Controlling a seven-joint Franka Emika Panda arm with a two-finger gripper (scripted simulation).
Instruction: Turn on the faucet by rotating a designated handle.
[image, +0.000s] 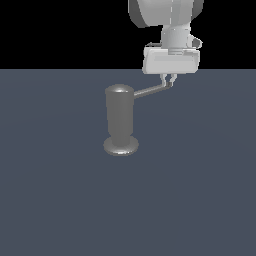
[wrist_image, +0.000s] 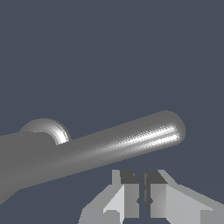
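My pale grey two-fingered gripper (wrist_image: 141, 199) has its fingers pressed nearly together, pinching nothing, just beside the rounded tip of the thin straight grey metal handle (wrist_image: 127, 142). Farther off, that rod joins the upright matte grey cylindrical faucet (image: 120, 117), standing on the dark slate floor (image: 60, 200).
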